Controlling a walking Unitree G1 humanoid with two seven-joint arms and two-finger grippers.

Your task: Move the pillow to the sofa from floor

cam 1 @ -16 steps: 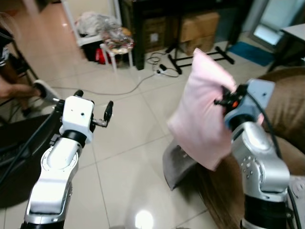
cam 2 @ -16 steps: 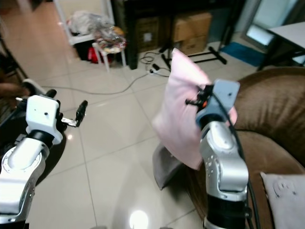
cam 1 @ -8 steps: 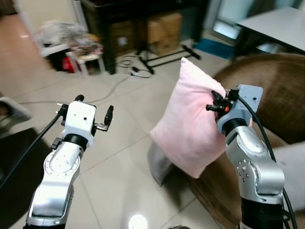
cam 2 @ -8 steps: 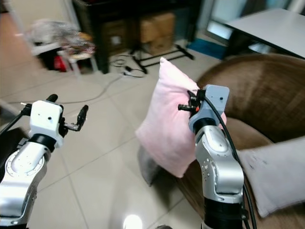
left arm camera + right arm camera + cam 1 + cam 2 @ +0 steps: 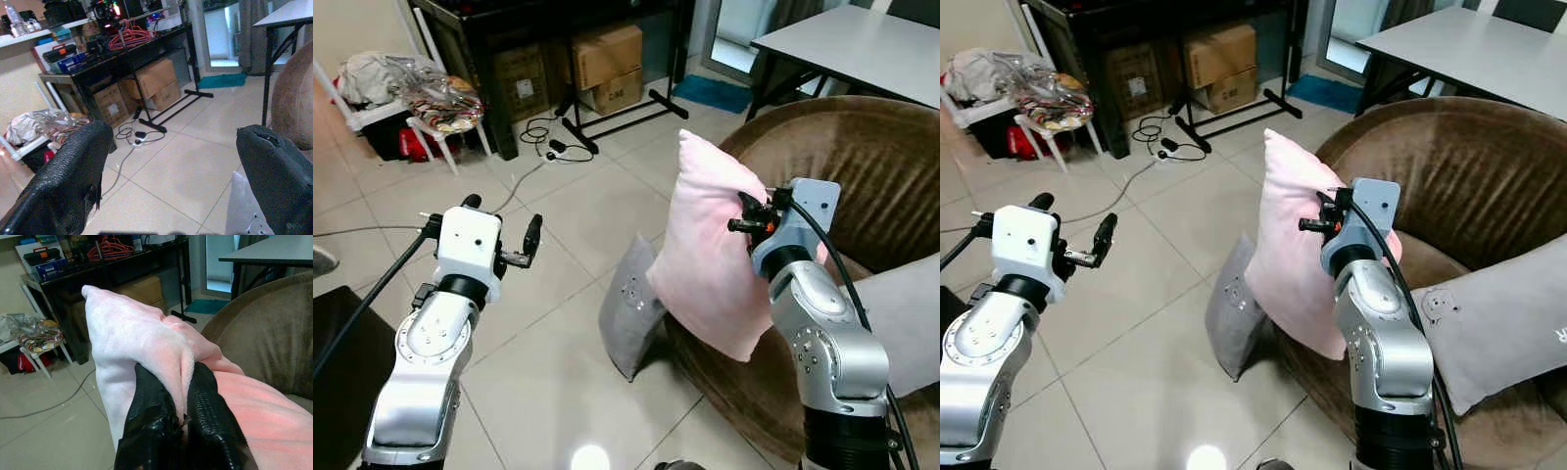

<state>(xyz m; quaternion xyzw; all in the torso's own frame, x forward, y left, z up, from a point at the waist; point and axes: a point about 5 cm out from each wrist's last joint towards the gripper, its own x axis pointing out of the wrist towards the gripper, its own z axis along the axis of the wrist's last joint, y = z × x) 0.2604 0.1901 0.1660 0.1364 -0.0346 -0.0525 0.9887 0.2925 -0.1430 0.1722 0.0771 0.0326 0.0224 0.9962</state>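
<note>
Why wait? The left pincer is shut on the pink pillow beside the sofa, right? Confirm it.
Wrong arm. The right pincer is shut on the pink pillow beside the sofa, as the right wrist view shows. The left pincer is open and holds nothing.

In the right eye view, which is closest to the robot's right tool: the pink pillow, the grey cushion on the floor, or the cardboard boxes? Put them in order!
1. Soft pink pillow: pinched in the right tool.
2. Grey cushion: on the floor, leaning against the sofa's left side.
3. Brown cardboard boxes: far back under the black table.

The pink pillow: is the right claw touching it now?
Touching. In the right wrist view, the right claw pinches a fold of the pink pillow between its two black fingers.
</note>
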